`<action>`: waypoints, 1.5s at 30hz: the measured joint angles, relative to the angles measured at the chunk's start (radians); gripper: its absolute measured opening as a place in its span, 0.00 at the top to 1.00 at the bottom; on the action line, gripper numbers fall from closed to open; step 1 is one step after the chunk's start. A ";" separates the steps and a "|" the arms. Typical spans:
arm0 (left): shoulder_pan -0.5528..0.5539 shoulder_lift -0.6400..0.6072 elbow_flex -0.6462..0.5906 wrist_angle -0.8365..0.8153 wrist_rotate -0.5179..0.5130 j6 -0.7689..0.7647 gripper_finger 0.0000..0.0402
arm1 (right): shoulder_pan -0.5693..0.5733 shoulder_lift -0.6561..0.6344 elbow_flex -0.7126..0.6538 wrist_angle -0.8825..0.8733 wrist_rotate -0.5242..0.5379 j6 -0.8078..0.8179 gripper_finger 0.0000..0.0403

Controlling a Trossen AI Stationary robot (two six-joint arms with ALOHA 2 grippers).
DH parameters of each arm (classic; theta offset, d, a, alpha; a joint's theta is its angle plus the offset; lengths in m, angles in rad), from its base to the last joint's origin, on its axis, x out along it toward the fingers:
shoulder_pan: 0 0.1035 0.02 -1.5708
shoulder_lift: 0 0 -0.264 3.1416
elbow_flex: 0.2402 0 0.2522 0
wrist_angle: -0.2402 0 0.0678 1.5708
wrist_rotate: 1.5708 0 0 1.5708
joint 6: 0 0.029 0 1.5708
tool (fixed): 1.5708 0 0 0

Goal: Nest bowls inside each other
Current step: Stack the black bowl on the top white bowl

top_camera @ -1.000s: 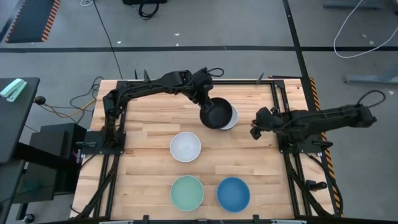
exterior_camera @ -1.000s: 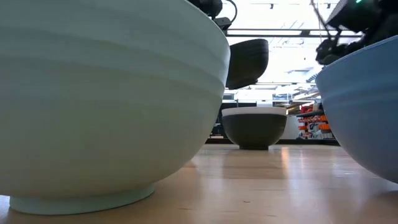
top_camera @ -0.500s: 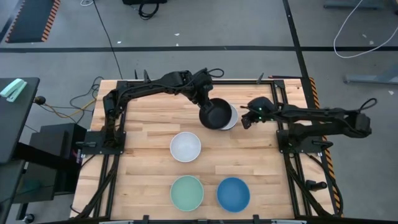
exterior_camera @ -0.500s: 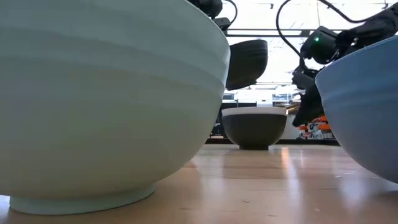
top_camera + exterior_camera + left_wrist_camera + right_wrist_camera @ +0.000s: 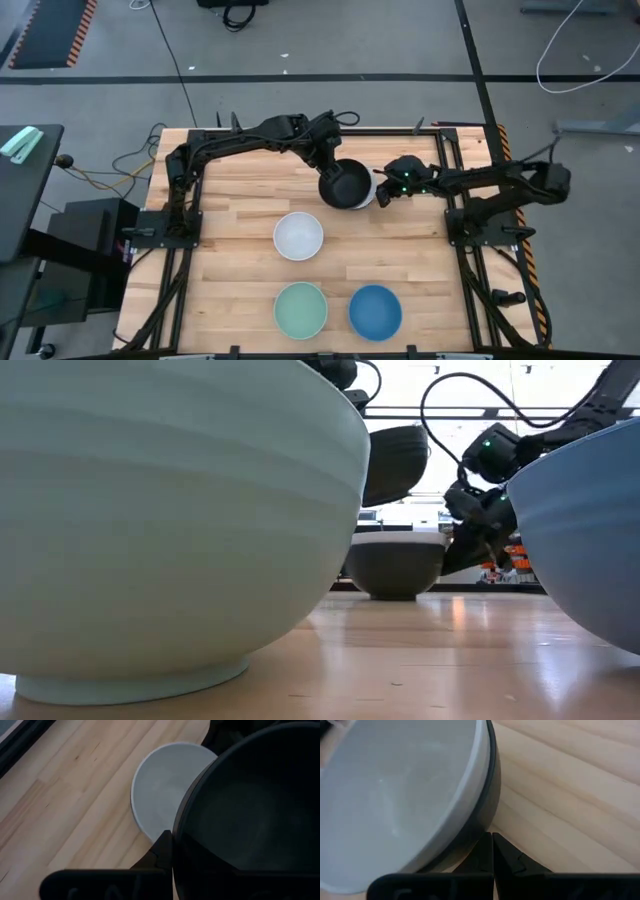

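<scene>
My left gripper (image 5: 330, 160) is shut on a black bowl (image 5: 347, 186) and holds it tilted in the air (image 5: 398, 460). Under it a white bowl (image 5: 160, 785) sits nested in a second black bowl (image 5: 397, 567), whose foot stands on the table. My right gripper (image 5: 384, 193) is shut, with its tips at that stack's right side (image 5: 492, 851). Another white bowl (image 5: 298, 236), a mint green bowl (image 5: 301, 310) and a blue bowl (image 5: 375, 313) stand apart on the table. My left gripper holds the lifted black bowl by its rim (image 5: 176, 837). One finger (image 5: 162, 852) lies on the outside of the wall; the other is lost in the dark inside. The bowl is clear of the table and tilted above the stack. My right gripper presses its shut fingertips (image 5: 485, 851) against the lower outer wall (image 5: 481, 827) of the stack's black bowl. It comes from the table's right side, slanting down. The stack stands on the table.
The three single bowls fill the near half of the table. Bare wood lies at the table's left (image 5: 230, 200) and to the right of the stack (image 5: 420, 230). A metal frame (image 5: 455, 150) runs along the table's edges.
My right arm has reached toward the table's left and come down to the stack's right side. The stack has slid a little toward the table's left. My left gripper has kept the black bowl lifted in about the same place.
</scene>
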 joint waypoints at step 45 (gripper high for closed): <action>0.047 0.109 -0.006 -0.142 -0.042 -0.008 0.97 | 0.294 -0.454 0.204 -0.454 0.191 -0.052 1.00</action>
